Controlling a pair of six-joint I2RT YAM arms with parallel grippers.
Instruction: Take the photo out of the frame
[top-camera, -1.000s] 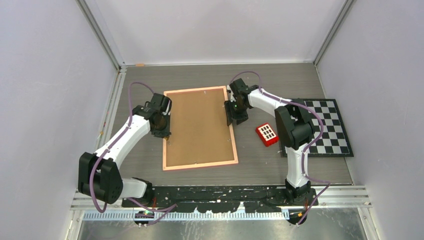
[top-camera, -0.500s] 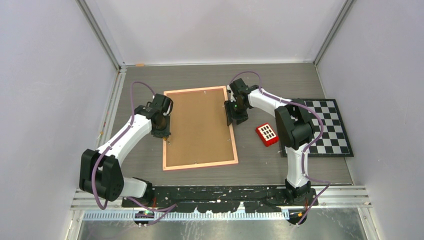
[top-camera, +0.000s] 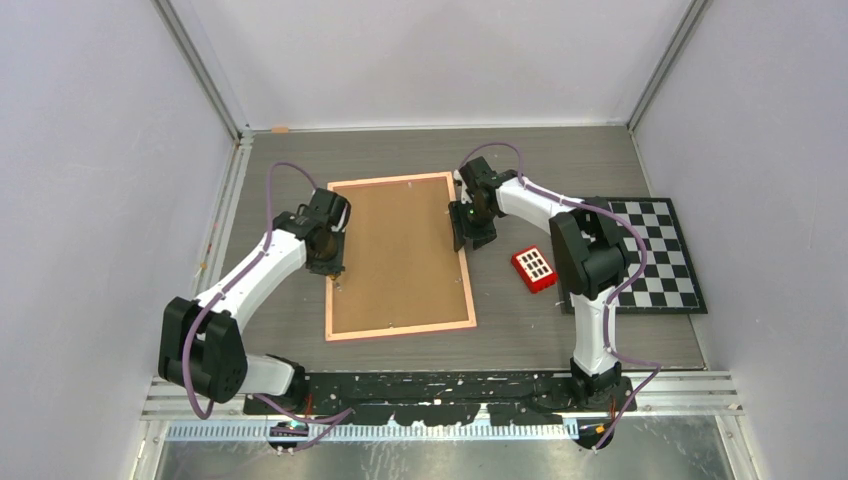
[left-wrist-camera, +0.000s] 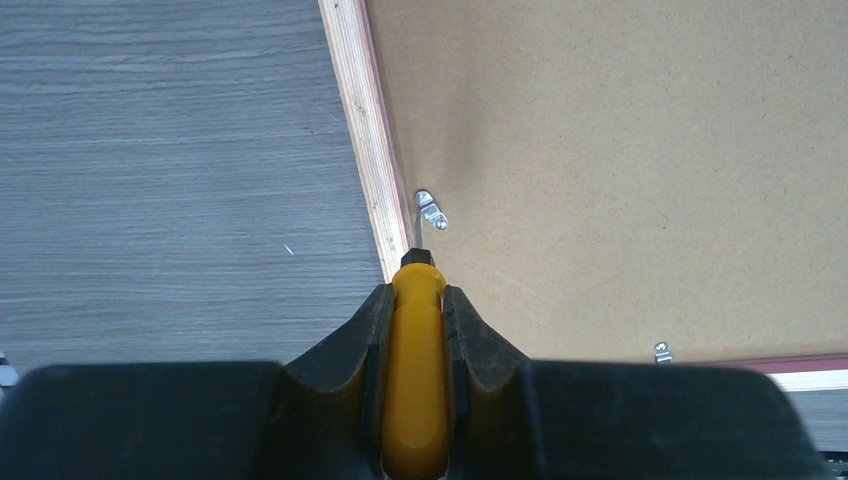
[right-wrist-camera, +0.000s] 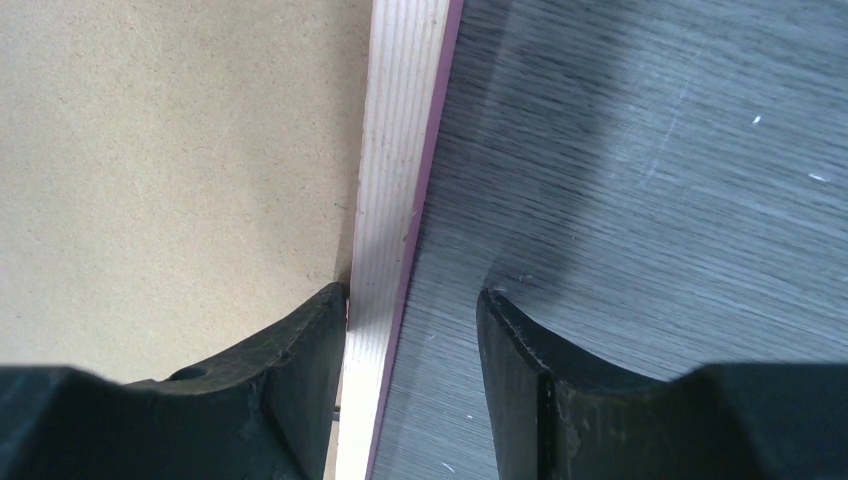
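The frame (top-camera: 400, 255) lies face down on the table, its brown fibreboard back up inside a thin pink border. The photo is hidden under that back. My left gripper (top-camera: 330, 268) is at the frame's left edge, shut on a yellow-handled screwdriver (left-wrist-camera: 417, 370). The screwdriver's tip sits at a small metal clip (left-wrist-camera: 430, 210) by the border. My right gripper (top-camera: 466, 238) is open astride the frame's right border (right-wrist-camera: 395, 180). One finger (right-wrist-camera: 310, 350) rests on the back panel against the border's inner side. The other (right-wrist-camera: 510, 350) stands on the table, apart from the frame.
A small red block with black squares (top-camera: 534, 268) lies just right of the frame. A black-and-white checkerboard (top-camera: 650, 255) lies at the far right. Another clip (left-wrist-camera: 662, 351) sits at the frame's near edge. Walls close in the left, back and right.
My left gripper has stayed at the frame's left edge, with the screwdriver in it. The right arm and the frame have not moved.
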